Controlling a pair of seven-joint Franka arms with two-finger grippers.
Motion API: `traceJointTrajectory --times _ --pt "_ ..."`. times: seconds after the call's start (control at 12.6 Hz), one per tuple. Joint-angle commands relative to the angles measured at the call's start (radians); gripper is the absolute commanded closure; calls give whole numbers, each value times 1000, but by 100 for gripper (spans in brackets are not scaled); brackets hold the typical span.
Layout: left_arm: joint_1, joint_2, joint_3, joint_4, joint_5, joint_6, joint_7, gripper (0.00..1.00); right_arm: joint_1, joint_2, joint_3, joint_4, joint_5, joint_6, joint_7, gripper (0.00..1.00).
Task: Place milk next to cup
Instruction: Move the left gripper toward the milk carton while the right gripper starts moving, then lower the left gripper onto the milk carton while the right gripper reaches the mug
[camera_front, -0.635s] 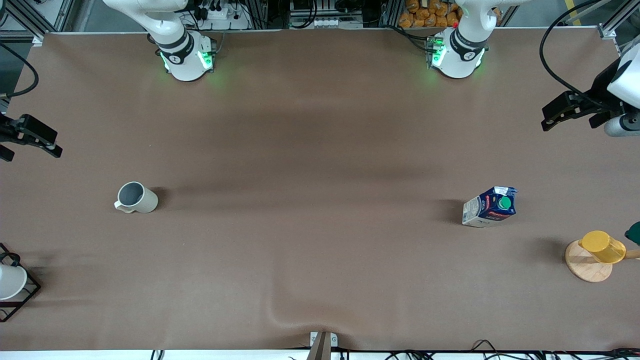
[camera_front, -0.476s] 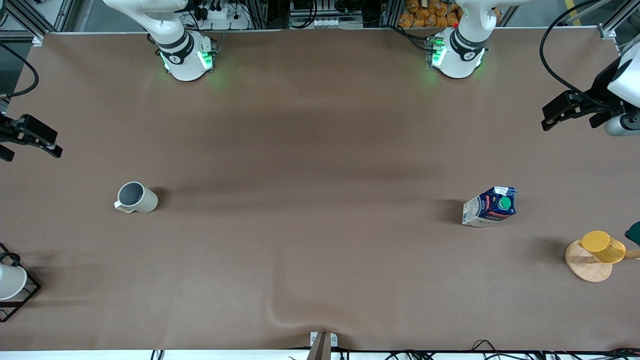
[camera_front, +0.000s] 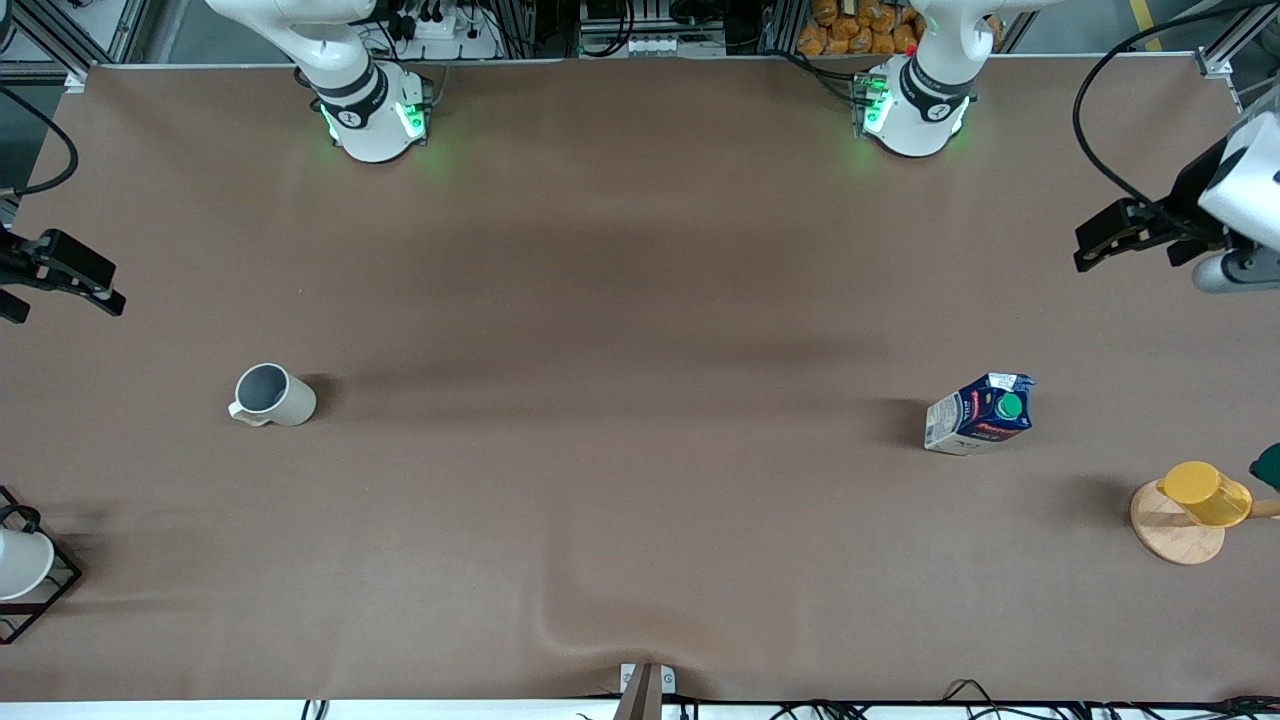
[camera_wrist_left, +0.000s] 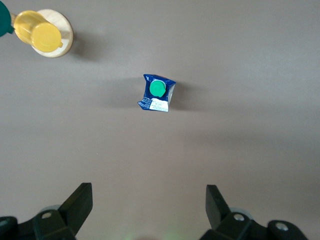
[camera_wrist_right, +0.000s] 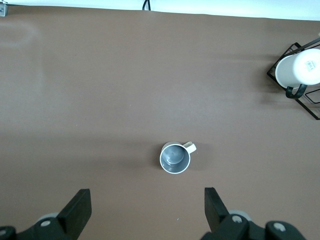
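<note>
Inventory by count:
- milk (camera_front: 980, 412) carton: one
- cup (camera_front: 272, 395), beige-grey: one
- yellow cup (camera_front: 1205, 493): one
- white cup (camera_front: 20, 562): one
- wooden coaster (camera_front: 1172, 530): one
- wire rack (camera_front: 45, 597): one

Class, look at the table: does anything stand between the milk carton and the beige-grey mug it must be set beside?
Nothing visible does. The milk carton stands toward the left arm's end, the beige-grey mug toward the right arm's end, with only bare brown table between them. The yellow cup on its wooden coaster sits off that path.

front view: high up, facing the bases, whole brown table (camera_front: 640, 300)
wrist views: both straight down from well above
shared: blue green-capped milk carton (camera_front: 980, 413) (camera_wrist_left: 157, 93), beige-grey mug (camera_front: 272, 395) (camera_wrist_right: 175, 157)
</note>
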Motion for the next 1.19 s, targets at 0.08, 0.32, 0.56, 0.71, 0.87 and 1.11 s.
traceJointTrajectory --times 0.08,0.32,0.56,0.71,0.87,1.11 --pt "10 45 -2 3 10 55 22 0 -15 7 2 3 -10 -13 5 0" --pt "7 80 1 -9 11 82 22 0 -20 8 2 3 -11 -5 4 0" --pt "9 117 2 -29 11 139 22 0 -21 149 2 14 -33 12 -1 0" --pt "10 158 4 -29 13 168 23 0 -58 197 0 12 -13 42 -10 0" --pt "10 181 4 -54 13 208 23 0 -67 203 0 5 -13 42 -43 0" --pt "33 189 4 -137 26 312 25 0 -67 221 0 -18 -25 36 -53 0"
